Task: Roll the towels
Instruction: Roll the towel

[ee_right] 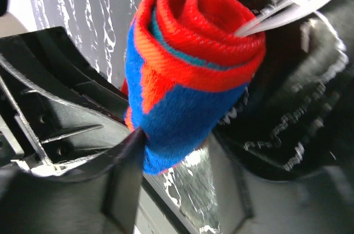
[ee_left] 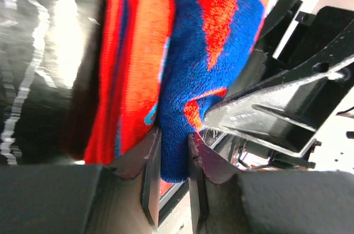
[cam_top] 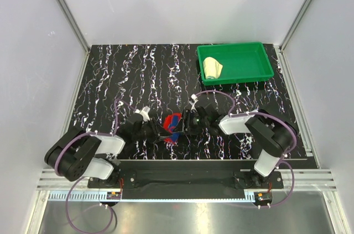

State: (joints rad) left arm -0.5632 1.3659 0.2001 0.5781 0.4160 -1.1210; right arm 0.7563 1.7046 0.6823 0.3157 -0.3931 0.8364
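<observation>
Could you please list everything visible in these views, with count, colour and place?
red towel: one, red with blue patches, rolled, between both grippers over the table's near centre.
yellow towel: one, pale yellow, in the tray's left end.
tray: one, green, far right of the table.
table: one, black with white marbling.
left gripper: one, black, shut on the red towel's blue edge.
right gripper: one, black, closing on the red towel's roll.

No text, label, brand, number or sign can be read in any view: not on the red towel [cam_top: 173, 128], the left hand [cam_top: 164, 133], the right hand [cam_top: 185, 124], the green tray [cam_top: 238, 79] or the table [cam_top: 138, 73].
</observation>
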